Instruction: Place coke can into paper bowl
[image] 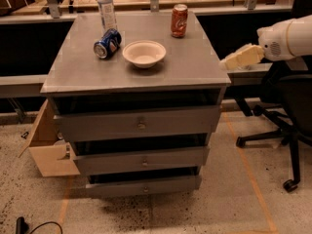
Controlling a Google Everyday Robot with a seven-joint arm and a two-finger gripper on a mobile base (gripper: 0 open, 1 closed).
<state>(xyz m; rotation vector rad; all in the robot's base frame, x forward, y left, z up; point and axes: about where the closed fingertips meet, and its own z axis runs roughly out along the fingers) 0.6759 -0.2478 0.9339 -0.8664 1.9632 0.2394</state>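
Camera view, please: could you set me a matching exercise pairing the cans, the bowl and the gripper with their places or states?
1 coke can
2 blue can
3 paper bowl
4 gripper

A lying on its side, left of the bowl
B beyond the right edge of the cabinet top
C upright near the back
D empty, mid-top

Pairs: 1-C, 2-A, 3-D, 4-B

Upright coke can (179, 20) behind paper bowl (144, 53)

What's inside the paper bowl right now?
Nothing shows inside the paper bowl; its near inner wall is hidden by the rim. The coke can stands behind it. The claw hangs right of the cabinet.
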